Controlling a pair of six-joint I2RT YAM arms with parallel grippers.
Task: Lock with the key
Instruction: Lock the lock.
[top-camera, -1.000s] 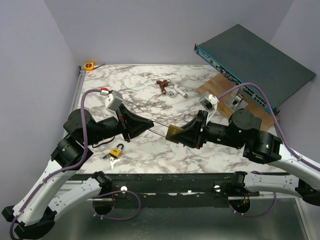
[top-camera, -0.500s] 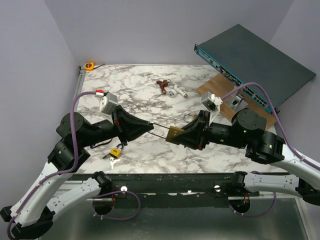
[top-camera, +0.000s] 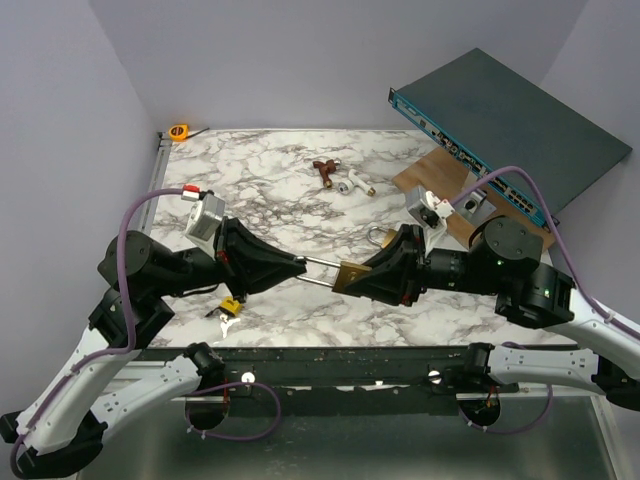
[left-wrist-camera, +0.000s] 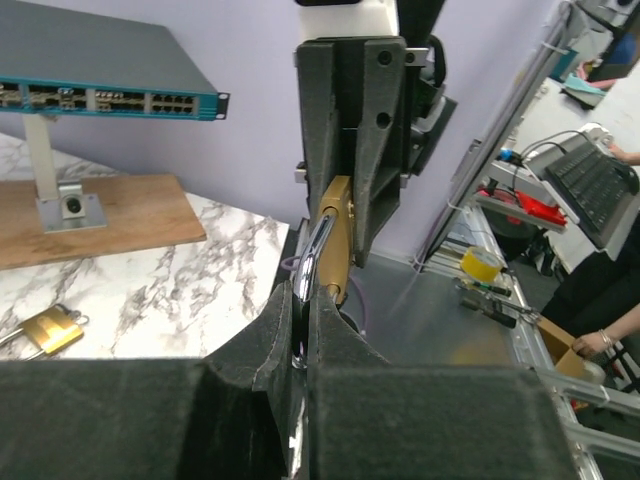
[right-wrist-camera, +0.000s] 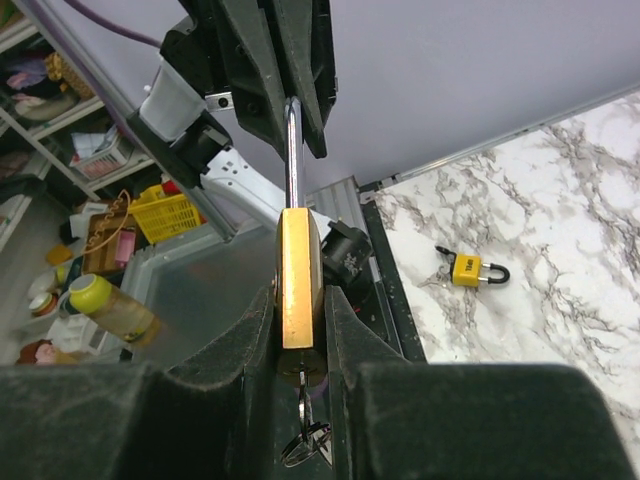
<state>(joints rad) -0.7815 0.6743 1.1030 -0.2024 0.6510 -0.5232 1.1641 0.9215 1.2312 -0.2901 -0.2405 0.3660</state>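
A brass padlock (top-camera: 352, 275) with a long silver shackle (top-camera: 320, 264) hangs in the air between the two arms. My right gripper (top-camera: 362, 277) is shut on the padlock's body (right-wrist-camera: 298, 280). My left gripper (top-camera: 298, 264) is shut on the end of the shackle (left-wrist-camera: 315, 250). In the right wrist view the key (right-wrist-camera: 304, 420) sticks into the underside of the body, its ring dangling between the fingers. The left gripper (right-wrist-camera: 285, 80) shows above, pinching the shackle (right-wrist-camera: 292, 150).
A small yellow padlock (top-camera: 230, 305) with tiny keys (top-camera: 226, 322) lies near the front edge. Another brass padlock (left-wrist-camera: 47, 330) lies on the marble. A network switch (top-camera: 510, 130) on a wooden board (top-camera: 430, 172) stands back right. Small fittings (top-camera: 340, 178) and an orange tape measure (top-camera: 179, 131) lie at the back.
Both grippers kept their hold. The padlock has drifted slightly toward the near edge, and the left arm's elbow has swung out to the left.
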